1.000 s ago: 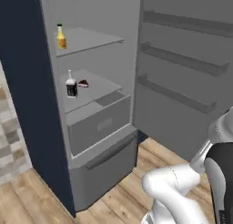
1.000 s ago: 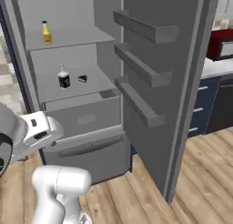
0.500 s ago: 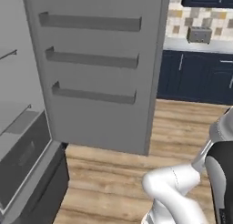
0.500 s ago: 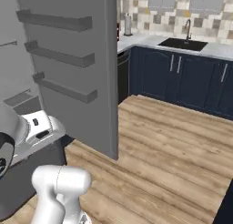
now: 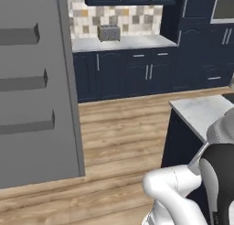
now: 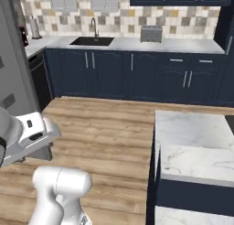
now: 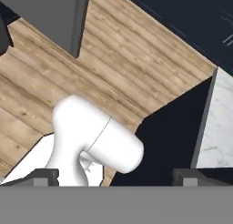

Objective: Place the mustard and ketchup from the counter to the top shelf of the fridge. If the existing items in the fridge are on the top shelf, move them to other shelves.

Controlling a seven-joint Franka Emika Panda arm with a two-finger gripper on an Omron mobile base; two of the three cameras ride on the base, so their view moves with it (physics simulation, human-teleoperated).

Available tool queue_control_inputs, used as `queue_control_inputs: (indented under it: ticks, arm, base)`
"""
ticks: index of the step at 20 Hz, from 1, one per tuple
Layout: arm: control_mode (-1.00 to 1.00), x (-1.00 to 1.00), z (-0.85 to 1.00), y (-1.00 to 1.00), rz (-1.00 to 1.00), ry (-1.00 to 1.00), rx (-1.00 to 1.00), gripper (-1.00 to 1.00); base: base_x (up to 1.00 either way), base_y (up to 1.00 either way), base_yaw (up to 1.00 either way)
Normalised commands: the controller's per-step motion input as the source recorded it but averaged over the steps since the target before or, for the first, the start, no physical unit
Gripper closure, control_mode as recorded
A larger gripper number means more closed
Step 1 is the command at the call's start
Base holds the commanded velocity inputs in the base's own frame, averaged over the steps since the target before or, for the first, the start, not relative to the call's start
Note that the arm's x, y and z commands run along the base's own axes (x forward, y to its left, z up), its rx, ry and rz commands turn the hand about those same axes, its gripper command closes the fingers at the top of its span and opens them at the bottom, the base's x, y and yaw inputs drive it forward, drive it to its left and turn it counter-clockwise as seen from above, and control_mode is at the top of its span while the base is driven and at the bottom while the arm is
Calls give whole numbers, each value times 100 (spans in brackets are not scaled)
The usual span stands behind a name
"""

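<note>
Two marble surfaces are what we see of the task's things: the near desk (image 6: 192,141), white with grey veins over navy sides, sits at the right of the right base view, and the same slab shows at the right edge of the left base view (image 5: 201,112) and of the hand view (image 7: 220,123). We cannot see the mustard or the ketchup on any part of it that shows. Of the fridge we see its open grey door (image 5: 32,87) with three narrow racks, filling the left of the left base view, and a grey edge of it at the far left of the right base view (image 6: 13,73).

Our tool (image 7: 116,178) hangs above the wooden floor (image 7: 113,68), its two dark tips spread wide at the bottom of the hand view, with nothing between them.

Further out, a long desk (image 6: 137,45) runs along the tiled back wall over navy cabinets. It carries a grey toaster (image 6: 151,34), a dark sink (image 6: 90,40) and a tap (image 6: 93,24).
</note>
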Motion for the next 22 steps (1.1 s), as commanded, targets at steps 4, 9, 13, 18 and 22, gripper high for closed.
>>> queue_control_inputs:
  ticks: [4,9,13,18,22]
  arm:
    - [100,0,0,0,0,0,0,-100]
    - [100,0,0,0,0,0,0,-100]
    - [100,0,0,0,0,0,0,-100]
    - [100,0,0,0,0,0,0,-100]
    - [100,0,0,0,0,0,0,-100]
  base:
    - [96,-77,-29]
    - [100,23,-7]
    - [100,53,0]
    - [84,21,23]
    - [100,34,8]
